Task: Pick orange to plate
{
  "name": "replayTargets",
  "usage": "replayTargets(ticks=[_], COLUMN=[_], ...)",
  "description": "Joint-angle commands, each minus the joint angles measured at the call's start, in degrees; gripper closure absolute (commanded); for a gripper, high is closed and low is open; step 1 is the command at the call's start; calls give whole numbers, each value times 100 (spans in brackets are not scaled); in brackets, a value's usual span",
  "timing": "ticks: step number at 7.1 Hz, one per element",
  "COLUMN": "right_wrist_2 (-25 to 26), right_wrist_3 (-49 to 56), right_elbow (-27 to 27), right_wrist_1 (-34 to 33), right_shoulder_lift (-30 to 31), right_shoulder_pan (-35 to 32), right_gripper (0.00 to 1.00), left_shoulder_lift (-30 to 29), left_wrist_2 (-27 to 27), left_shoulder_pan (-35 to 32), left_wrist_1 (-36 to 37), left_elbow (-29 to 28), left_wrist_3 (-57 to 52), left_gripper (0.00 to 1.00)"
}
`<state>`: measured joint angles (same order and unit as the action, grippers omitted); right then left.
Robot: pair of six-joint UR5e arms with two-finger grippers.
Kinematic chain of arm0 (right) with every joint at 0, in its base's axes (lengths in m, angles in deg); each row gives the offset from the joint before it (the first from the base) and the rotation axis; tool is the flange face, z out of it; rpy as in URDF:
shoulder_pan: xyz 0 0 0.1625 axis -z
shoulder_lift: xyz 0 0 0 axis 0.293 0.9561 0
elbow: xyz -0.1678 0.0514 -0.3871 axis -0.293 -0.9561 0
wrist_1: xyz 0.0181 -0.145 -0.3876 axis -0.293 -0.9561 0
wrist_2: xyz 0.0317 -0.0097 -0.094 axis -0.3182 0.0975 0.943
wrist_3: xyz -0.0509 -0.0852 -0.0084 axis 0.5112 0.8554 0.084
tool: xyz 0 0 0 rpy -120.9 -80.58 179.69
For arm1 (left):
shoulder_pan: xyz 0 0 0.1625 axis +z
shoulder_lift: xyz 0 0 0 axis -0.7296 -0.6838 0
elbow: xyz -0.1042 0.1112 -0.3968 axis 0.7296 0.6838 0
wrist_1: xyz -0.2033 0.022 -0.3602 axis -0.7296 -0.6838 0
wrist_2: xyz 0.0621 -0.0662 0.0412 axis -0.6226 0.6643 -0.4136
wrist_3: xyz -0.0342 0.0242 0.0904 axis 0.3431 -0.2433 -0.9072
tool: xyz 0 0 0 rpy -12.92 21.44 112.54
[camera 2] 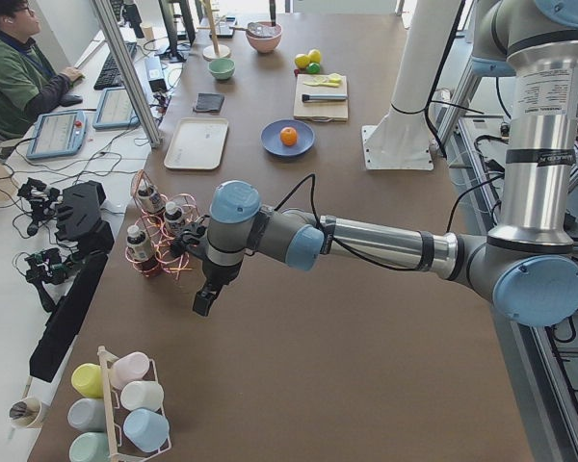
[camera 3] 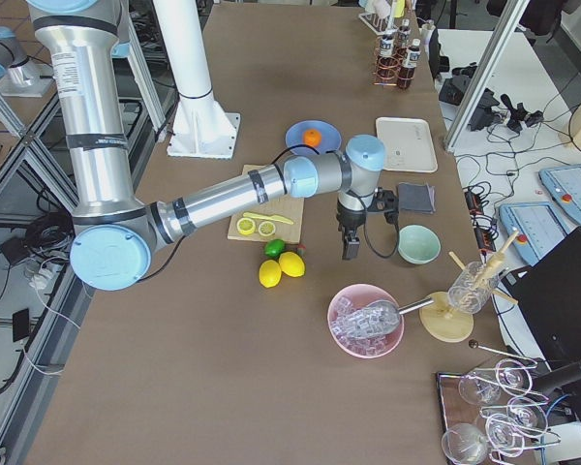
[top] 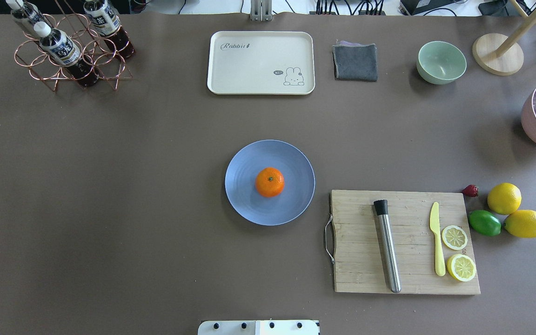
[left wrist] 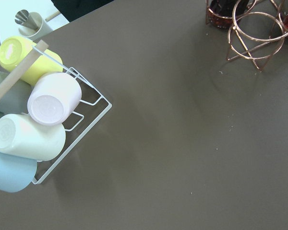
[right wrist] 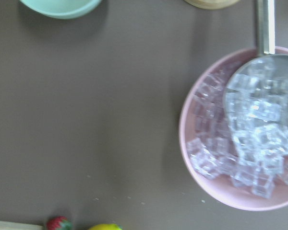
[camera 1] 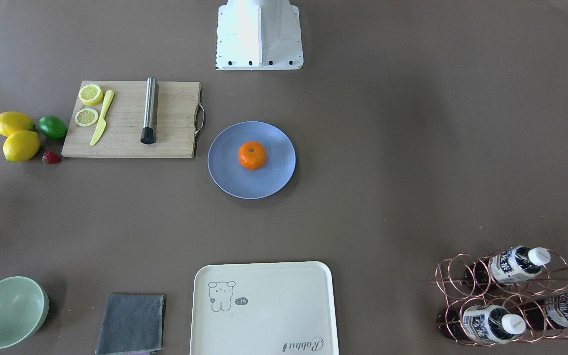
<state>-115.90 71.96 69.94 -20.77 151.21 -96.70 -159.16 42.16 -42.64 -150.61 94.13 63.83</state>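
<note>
**Orange on the plate, both arms out at the table's ends**

The orange (top: 269, 182) sits on the blue-grey plate (top: 249, 204), at its middle, stem dot up. Nothing touches it. The plate lies mid-table, straight out from the robot's base.

Just right of the plate, and slightly nearer the robot, is a wooden cutting board (top: 356, 242) with its metal handle facing the plate. On the board lie a steel muddler (top: 387, 246), a yellow knife (top: 437, 244) and two lemon slices (top: 454, 237). Beyond the board's right edge are a lime (top: 485, 222), two whole lemons (top: 504, 198) and a strawberry (top: 470, 190). Along the far side stand a cream tray (top: 261, 63), a folded grey cloth (top: 355, 62) and a pale green bowl (top: 441, 62). A copper rack of bottles (top: 70, 56) stands at the far left corner.

The left gripper (camera 2: 204, 303) hangs fingers-down over bare table at the left end, well apart from the plate. Its wrist camera looks down on the ground between the copper rack and a wire rack of mugs (left wrist: 33, 120). It shows in a side view only, but its pincer is wide open; nothing is seen in it.

The right gripper (camera 3: 351, 248) hangs over the right end, near the green bowl and the lemons. A pink bowl of ice (right wrist: 240, 143) with a scoop lies below its wrist camera. Its jaws also show only from the side, but they are wide open.
</note>
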Motion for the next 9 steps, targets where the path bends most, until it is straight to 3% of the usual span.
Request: replayTargets(ticks=[1,3,9], right_wrist_2=[-219,-262,-306], right_wrist_3=[1114,1071,1045], right_elbow=[-272,-368,-474], right_wrist_1=[60,95,139], right_shoulder_lift=[736,757,660], right_shoulder_pan=[-969,-1191,-1183], right_gripper=[0,0,0], left_shoulder_lift=[165,410,403], left_wrist_2=[624,625,625], left_shoulder_pan=[-86,-86,-121], left_wrist_1=[-82,-118,-285], left_elbow=[-552,-581,-572], left_wrist_3=[-94,-94,-94], left_gripper=[2,2,2])
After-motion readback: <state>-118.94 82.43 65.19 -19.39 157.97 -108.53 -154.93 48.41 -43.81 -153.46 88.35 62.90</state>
